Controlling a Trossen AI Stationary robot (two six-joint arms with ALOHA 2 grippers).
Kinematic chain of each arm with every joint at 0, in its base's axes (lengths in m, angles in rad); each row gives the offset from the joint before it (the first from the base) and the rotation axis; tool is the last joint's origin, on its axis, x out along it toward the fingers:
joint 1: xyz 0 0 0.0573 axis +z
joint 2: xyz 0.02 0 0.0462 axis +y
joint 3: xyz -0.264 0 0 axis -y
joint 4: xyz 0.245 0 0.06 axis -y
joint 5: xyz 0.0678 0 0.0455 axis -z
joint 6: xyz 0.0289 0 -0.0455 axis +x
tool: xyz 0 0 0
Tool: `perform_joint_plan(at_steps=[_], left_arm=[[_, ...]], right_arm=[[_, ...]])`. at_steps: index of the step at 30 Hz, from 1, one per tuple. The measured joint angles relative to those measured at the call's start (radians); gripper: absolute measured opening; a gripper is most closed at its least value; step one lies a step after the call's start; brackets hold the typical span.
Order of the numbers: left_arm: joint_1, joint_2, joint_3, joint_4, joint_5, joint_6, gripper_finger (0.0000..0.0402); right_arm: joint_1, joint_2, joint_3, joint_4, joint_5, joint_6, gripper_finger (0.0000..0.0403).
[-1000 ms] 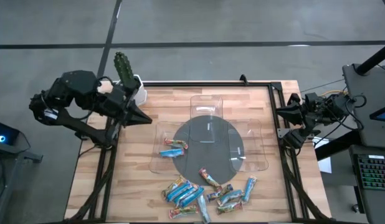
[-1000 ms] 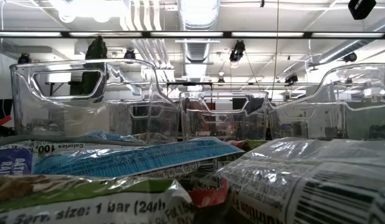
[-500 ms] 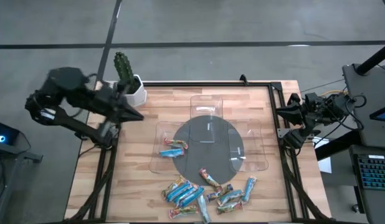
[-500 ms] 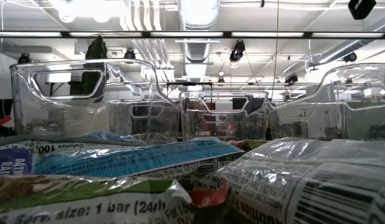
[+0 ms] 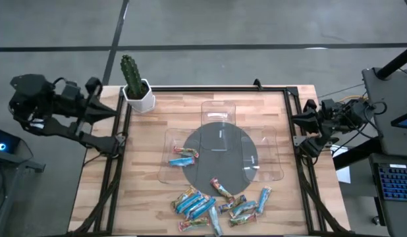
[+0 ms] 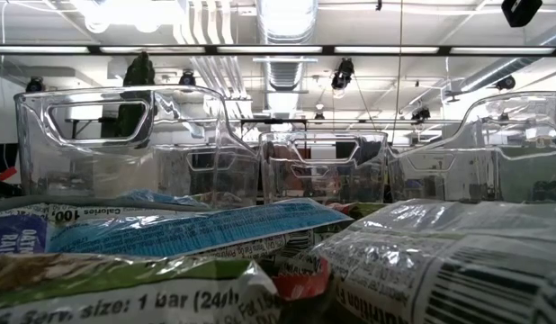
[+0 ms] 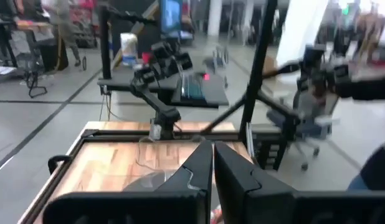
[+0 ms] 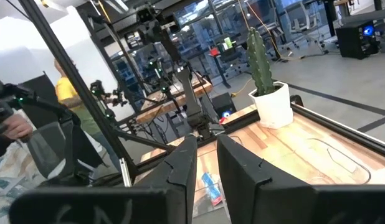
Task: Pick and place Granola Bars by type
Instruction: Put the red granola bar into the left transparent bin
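Note:
Several Granola Bars (image 5: 217,201) in blue, teal and red-orange wrappers lie heaped on the wood near the table's front edge. They fill the foreground of the low view (image 6: 197,229). Two more bars (image 5: 183,157) lie in the left clear tray (image 5: 169,172). My left gripper (image 5: 111,110) is shut and empty, level, over the table's left edge; its own view shows the fingers closed (image 7: 212,168). My right gripper (image 5: 297,122) waits at the right edge, its fingers a little apart (image 8: 205,155) with nothing between them.
Three clear trays ring a dark round disc (image 5: 220,157): one left, one far (image 5: 218,110), one right (image 5: 271,155). A cactus in a white pot (image 5: 134,85) stands at the far left corner. A black frame rail (image 5: 210,88) borders the table. People move in the room behind.
My left gripper has drawn back from over the table's far left part toward its left edge, staying shut and empty, and now leaves the cactus pot uncovered. The bars and trays have kept their places.

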Motion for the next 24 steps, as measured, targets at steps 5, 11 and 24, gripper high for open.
perform_joint_plan(at_steps=[5, 11, 24], left_arm=[[0.001, -0.116, -0.261, 0.208, 0.001, -0.026, 0.0], [0.001, -0.214, -0.518, 0.423, 0.001, -0.092, 0.0], [0.001, -0.262, -0.61, 0.505, 0.0, -0.144, 0.0]], right_arm=[[0.0, 0.042, 0.0, 0.02, 0.0, -0.052, 0.0057], [0.0, 0.095, 0.0, 0.228, 0.0, -0.226, 0.0057], [0.0, 0.239, 0.0, 0.927, -0.05, -0.554, 0.0057]])
